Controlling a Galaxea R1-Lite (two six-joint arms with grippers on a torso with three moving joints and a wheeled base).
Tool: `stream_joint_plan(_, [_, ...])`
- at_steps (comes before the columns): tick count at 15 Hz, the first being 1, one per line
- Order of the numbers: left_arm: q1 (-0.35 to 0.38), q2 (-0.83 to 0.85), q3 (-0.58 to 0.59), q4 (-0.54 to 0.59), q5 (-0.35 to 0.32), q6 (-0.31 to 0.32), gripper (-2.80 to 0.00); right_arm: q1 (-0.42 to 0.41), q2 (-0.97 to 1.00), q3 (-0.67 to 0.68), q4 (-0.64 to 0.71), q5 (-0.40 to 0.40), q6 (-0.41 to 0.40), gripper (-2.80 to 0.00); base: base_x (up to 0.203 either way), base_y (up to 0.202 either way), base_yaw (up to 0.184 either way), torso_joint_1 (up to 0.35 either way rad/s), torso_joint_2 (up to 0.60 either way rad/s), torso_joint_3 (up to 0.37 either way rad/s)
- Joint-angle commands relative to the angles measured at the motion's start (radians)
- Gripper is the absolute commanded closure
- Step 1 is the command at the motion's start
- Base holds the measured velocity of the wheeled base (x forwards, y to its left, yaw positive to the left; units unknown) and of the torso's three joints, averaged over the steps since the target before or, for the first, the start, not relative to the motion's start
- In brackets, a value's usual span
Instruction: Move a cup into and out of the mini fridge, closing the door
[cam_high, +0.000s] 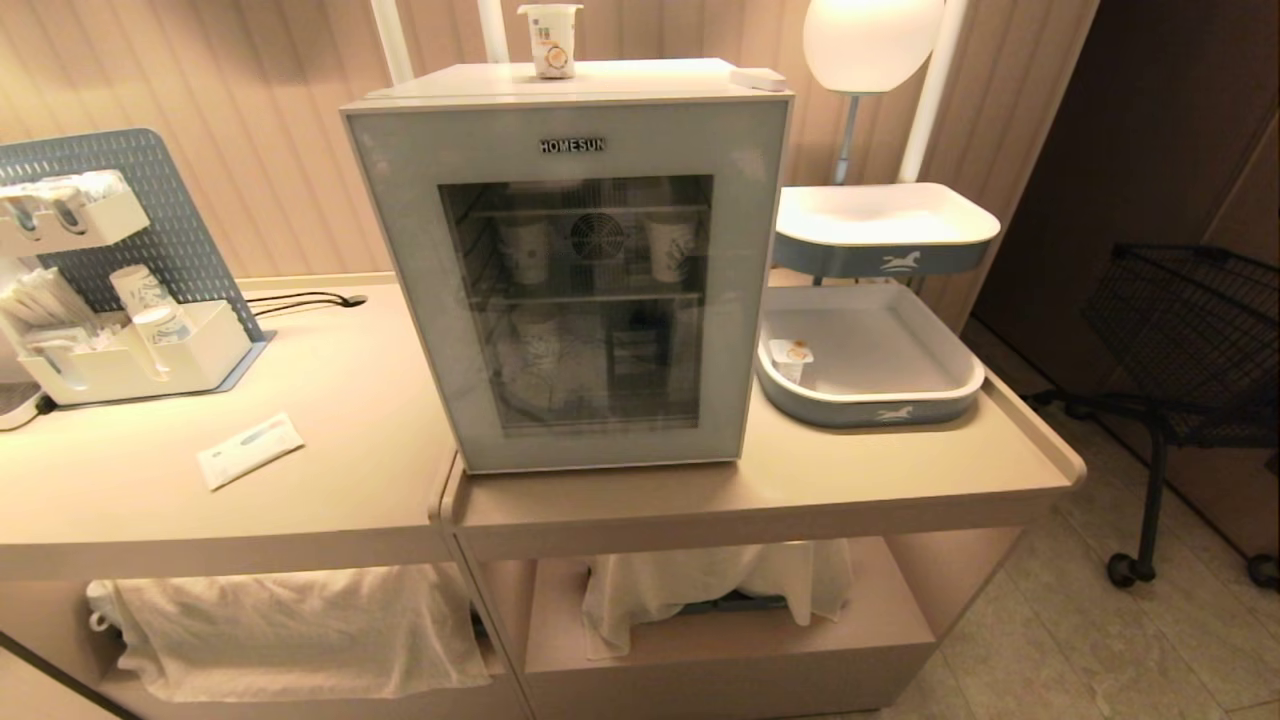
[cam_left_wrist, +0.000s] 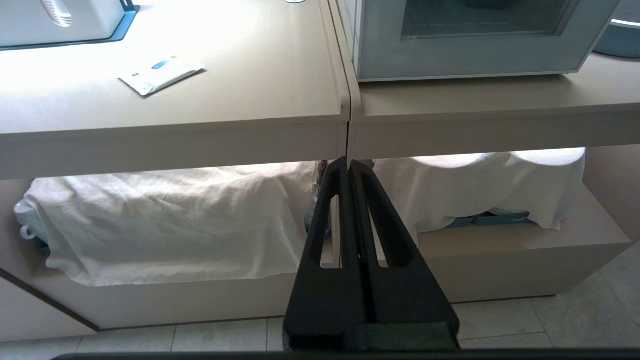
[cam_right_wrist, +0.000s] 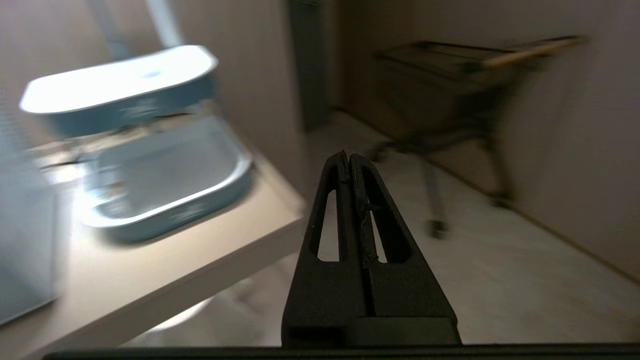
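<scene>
**A:** Where is the cup relative to the fridge?

**B:** The small white tapered plastic yogurt cup (cam_high: 550, 38) stands upright on the flat top of the boxy white mini fridge (cam_high: 570, 270), toward its back edge. A small white flat block (cam_high: 757, 79) lies on the same top, at the front right corner.

**A:** And the fridge door?

**B:** The grey-framed glass-window door (cam_high: 575, 440) sits flush against the fridge. Through the glass, two patterned paper cups (cam_high: 526, 250) stand on the upper wire shelf, either side of the round fan (cam_high: 597, 237).

**A:** What surrounds the fridge?

**B:** It rests on the beige desk (cam_high: 850, 470). Just to the fridge's right is a blue-and-white two-tier tray (cam_high: 880, 405), with a tiny white cup (cam_high: 795, 357) in the lower tier's corner nearest the fridge. To the fridge's left lies a white flat packet (cam_high: 250, 450).

**A:** The grippers?

**B:** The left gripper (cam_left_wrist: 348, 162) is clenched with nothing in it, below the fridge, in front of the desk's edge. The right gripper (cam_right_wrist: 348, 156) is clenched and empty too, off the desk's end beyond the tray, with a dark wire cart (cam_right_wrist: 450, 80) past it.
</scene>
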Motion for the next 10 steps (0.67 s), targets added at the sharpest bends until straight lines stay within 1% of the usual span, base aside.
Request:
stream_joint_plan(1, [0.000,0.001,0.000,0.000,0.000,0.000,0.00,-0.031,-0.290,0.180,-0.005,0.267,0.028,0.00,0.000,0.000,0.000,0.000,0.00,0.000])
stream_joint_plan(2, [0.000,0.001,0.000,0.000,0.000,0.000,0.00,-0.040,-0.330,0.290,-0.029,0.354,0.044,0.00,0.000,0.000,0.000,0.000,0.00,0.000])
stream_joint_plan(3, [0.000,0.001,0.000,0.000,0.000,0.000,0.00,-0.045,-0.338,0.382,-0.059,0.402,0.042,0.00,0.000,0.000,0.000,0.000,0.00,0.000])
stream_joint_plan(4, [0.000,0.001,0.000,0.000,0.000,0.000,0.00,-0.050,-0.338,0.487,-0.089,0.452,-0.004,0.00,0.000,0.000,0.000,0.000,0.00,0.000])
stream_joint_plan(5, [0.000,0.001,0.000,0.000,0.000,0.000,0.00,-0.052,-0.338,0.555,-0.097,0.487,-0.036,0.00,0.000,0.000,0.000,0.000,0.00,0.000])
stream_joint_plan(6, [0.000,0.001,0.000,0.000,0.000,0.000,0.00,-0.055,-0.338,0.579,-0.095,0.522,-0.046,0.00,0.000,0.000,0.000,0.000,0.00,0.000])
stream_joint_plan(7, [0.000,0.001,0.000,0.000,0.000,0.000,0.00,-0.057,-0.338,0.568,-0.047,0.550,-0.048,0.00,0.000,0.000,0.000,0.000,0.00,0.000])
stream_joint_plan(8, [0.000,0.001,0.000,0.000,0.000,0.000,0.00,-0.058,-0.338,0.560,-0.023,0.554,-0.043,0.00,0.000,0.000,0.000,0.000,0.00,0.000])
stream_joint_plan(10, [0.000,0.001,0.000,0.000,0.000,0.000,0.00,-0.058,-0.338,0.567,-0.055,0.554,-0.016,0.00,0.000,0.000,0.000,0.000,0.00,0.000])
